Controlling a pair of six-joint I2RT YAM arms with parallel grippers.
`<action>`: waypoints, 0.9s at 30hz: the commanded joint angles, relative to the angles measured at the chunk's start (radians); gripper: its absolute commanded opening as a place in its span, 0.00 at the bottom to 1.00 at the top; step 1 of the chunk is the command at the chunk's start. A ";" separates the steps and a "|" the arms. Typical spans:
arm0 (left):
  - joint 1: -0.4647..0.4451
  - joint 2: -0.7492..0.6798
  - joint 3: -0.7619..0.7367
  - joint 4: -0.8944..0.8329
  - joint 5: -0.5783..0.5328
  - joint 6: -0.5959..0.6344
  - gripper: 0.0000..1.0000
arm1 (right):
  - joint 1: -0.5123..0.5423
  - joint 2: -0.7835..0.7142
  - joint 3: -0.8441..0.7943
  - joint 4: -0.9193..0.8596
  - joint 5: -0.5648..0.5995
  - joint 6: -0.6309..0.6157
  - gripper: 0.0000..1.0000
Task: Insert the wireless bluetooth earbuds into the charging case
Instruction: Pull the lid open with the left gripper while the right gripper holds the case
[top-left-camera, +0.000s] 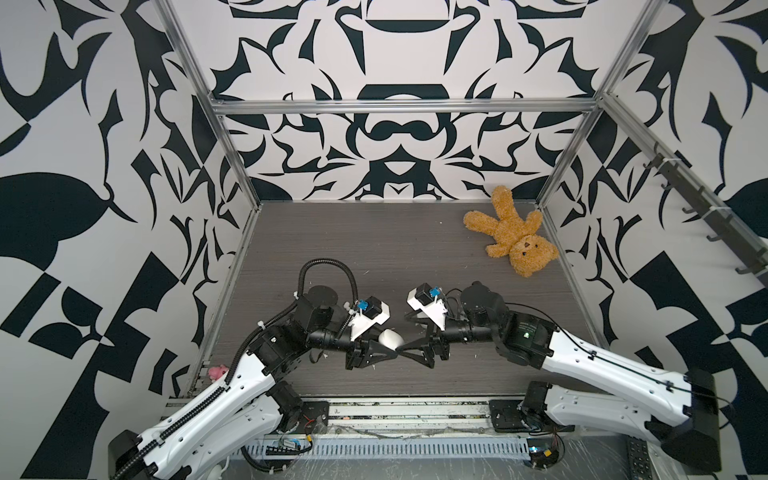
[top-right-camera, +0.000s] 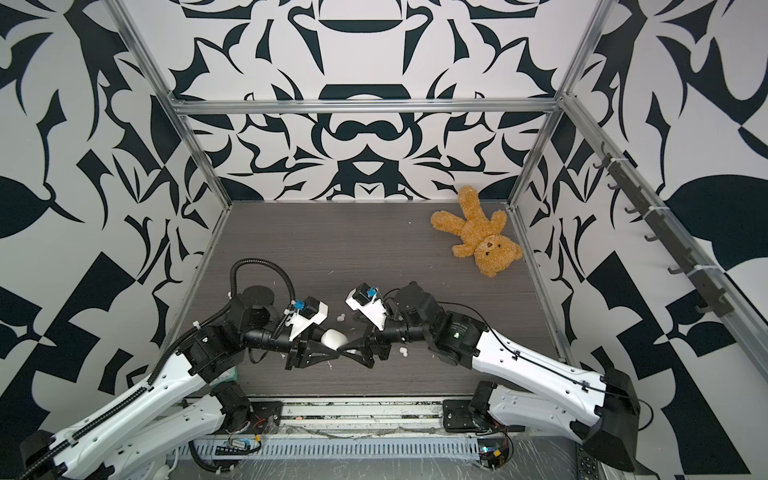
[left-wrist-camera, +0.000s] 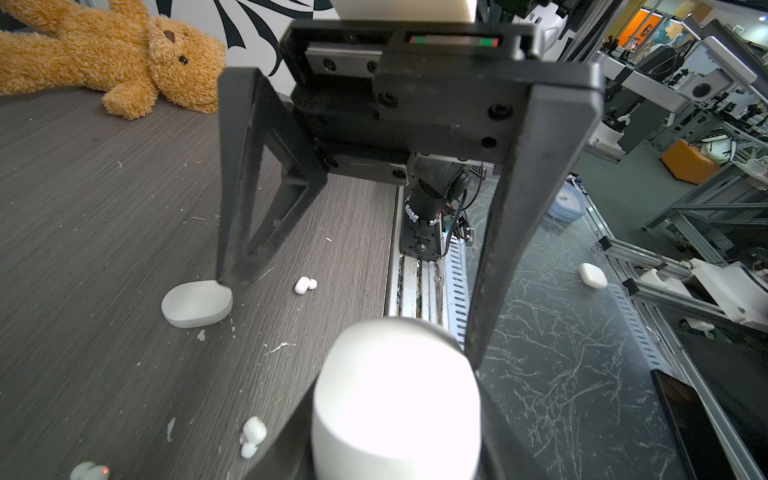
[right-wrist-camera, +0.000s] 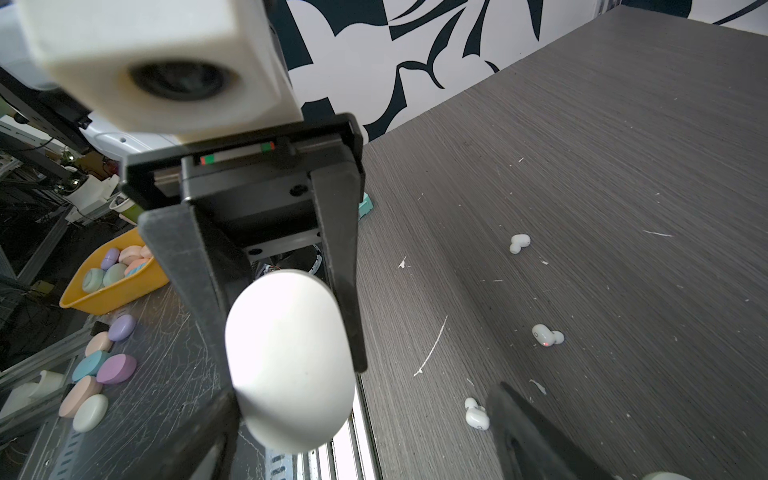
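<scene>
Left claw (right-wrist-camera: 291, 365): you have it clamped shut on the closed white charging case (right-wrist-camera: 286, 332). Right claw (left-wrist-camera: 349, 321): spread wide and holding nothing, with its fingertips either side of the held case; a second case (left-wrist-camera: 195, 305) lies flat on the table. Three earbuds (right-wrist-camera: 546, 334) lie scattered on the table (right-wrist-camera: 582, 166) beside your left claw, apart from its case.

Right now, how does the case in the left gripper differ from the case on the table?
The held case is clamped, raised, in the left gripper; the table case lies flat. A fingertip of the open right gripper is beside the held case, not the table case. Both are white ovals.
</scene>
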 joint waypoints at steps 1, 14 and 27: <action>-0.001 -0.014 0.022 0.007 0.056 0.003 0.00 | 0.000 0.004 -0.005 0.002 0.092 -0.021 0.93; -0.001 -0.022 0.016 0.013 0.081 0.005 0.00 | -0.001 0.014 0.024 -0.035 0.257 -0.022 0.91; -0.001 -0.022 0.015 0.015 0.101 0.005 0.00 | -0.002 0.005 0.045 -0.041 0.339 -0.010 0.91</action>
